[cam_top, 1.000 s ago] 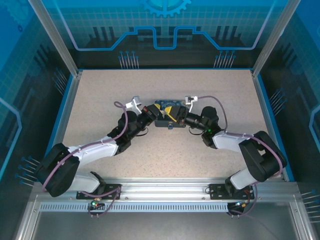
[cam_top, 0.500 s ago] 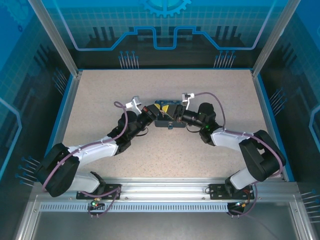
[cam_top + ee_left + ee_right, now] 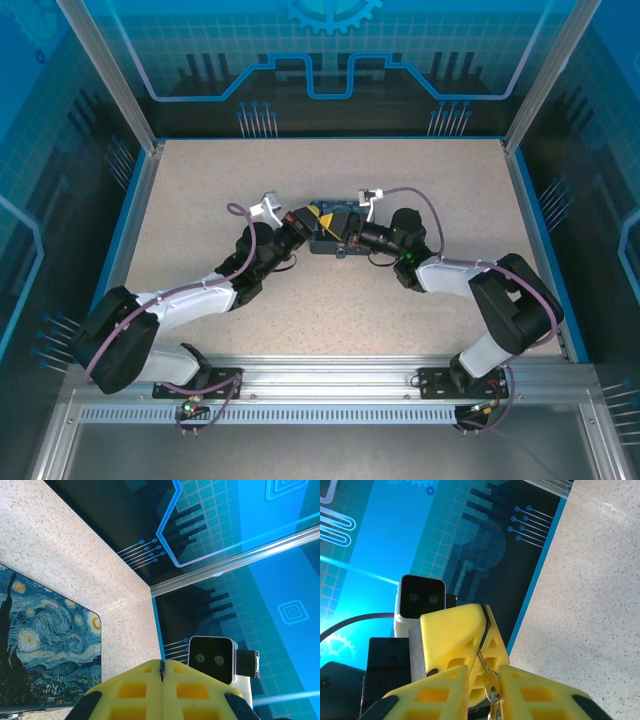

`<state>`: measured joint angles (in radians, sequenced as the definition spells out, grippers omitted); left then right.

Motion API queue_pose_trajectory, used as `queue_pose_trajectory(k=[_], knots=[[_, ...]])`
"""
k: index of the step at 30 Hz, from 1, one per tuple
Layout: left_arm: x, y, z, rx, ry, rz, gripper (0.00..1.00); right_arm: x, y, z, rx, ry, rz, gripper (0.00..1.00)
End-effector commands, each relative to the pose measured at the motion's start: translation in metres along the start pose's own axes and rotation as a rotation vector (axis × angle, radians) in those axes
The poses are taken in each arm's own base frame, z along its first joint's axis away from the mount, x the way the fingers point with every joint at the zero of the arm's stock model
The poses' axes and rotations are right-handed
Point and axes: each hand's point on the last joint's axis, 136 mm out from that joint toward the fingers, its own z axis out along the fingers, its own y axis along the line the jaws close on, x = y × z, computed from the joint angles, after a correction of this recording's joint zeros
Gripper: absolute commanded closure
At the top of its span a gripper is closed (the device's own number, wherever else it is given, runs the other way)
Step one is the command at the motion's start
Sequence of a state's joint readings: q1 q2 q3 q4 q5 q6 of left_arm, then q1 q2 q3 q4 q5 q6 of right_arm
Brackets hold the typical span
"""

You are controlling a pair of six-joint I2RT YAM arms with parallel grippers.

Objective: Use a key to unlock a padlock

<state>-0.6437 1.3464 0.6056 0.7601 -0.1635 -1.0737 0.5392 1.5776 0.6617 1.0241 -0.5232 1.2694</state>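
Both grippers meet above a tin box printed with a swirly blue painting. My left gripper is shut on the blade of a small brass key; a thin dark sliver sticks out between its tips. In the right wrist view the left gripper's yellow fingers pinch the blade, and the key's head hangs between my right gripper's jaws. The head lies against one right finger, with a narrow gap to the other. A tiny bluish-grey thing, probably the padlock, sits at the tin's near edge.
The tin lies on a speckled beige tabletop bounded by blue edging and printed panels. The two arms' forearms angle in from left and right. Bare table surrounds the tin on all sides.
My right gripper has slid left up to the left gripper and its jaws have narrowed around the key's head. The left arm has stayed still and shut.
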Motion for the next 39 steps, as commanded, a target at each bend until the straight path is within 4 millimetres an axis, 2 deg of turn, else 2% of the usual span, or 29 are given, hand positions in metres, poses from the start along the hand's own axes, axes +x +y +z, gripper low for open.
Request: queue_pose_trajectory(k=[1, 13, 23, 34, 35, 38, 39], knots=[[-0.013, -0.023, -0.004, 0.062, -0.052, 0.022, 1.00, 0.004, 0.004, 0.003, -0.022, -0.002, -0.011, 0.81], [-0.011, -0.021, -0.006, 0.057, -0.054, 0.021, 1.00, -0.001, -0.005, 0.000, 0.003, -0.025, 0.005, 1.00], [-0.010, -0.016, -0.015, 0.048, -0.066, 0.020, 1.00, -0.012, -0.018, -0.005, 0.033, -0.069, 0.038, 1.00], [-0.007, -0.012, -0.016, 0.034, -0.069, 0.012, 1.00, -0.015, -0.020, -0.003, 0.029, -0.076, 0.047, 1.00], [-0.008, -0.012, -0.017, 0.028, -0.072, 0.011, 0.97, -0.015, -0.021, -0.004, 0.033, -0.073, 0.047, 1.00], [-0.013, -0.011, -0.022, -0.015, -0.075, 0.009, 0.49, -0.014, -0.030, -0.011, 0.074, -0.067, 0.049, 1.00], [-0.014, -0.011, -0.025, -0.030, -0.073, 0.018, 0.38, -0.014, -0.033, -0.014, 0.088, -0.065, 0.052, 1.00]])
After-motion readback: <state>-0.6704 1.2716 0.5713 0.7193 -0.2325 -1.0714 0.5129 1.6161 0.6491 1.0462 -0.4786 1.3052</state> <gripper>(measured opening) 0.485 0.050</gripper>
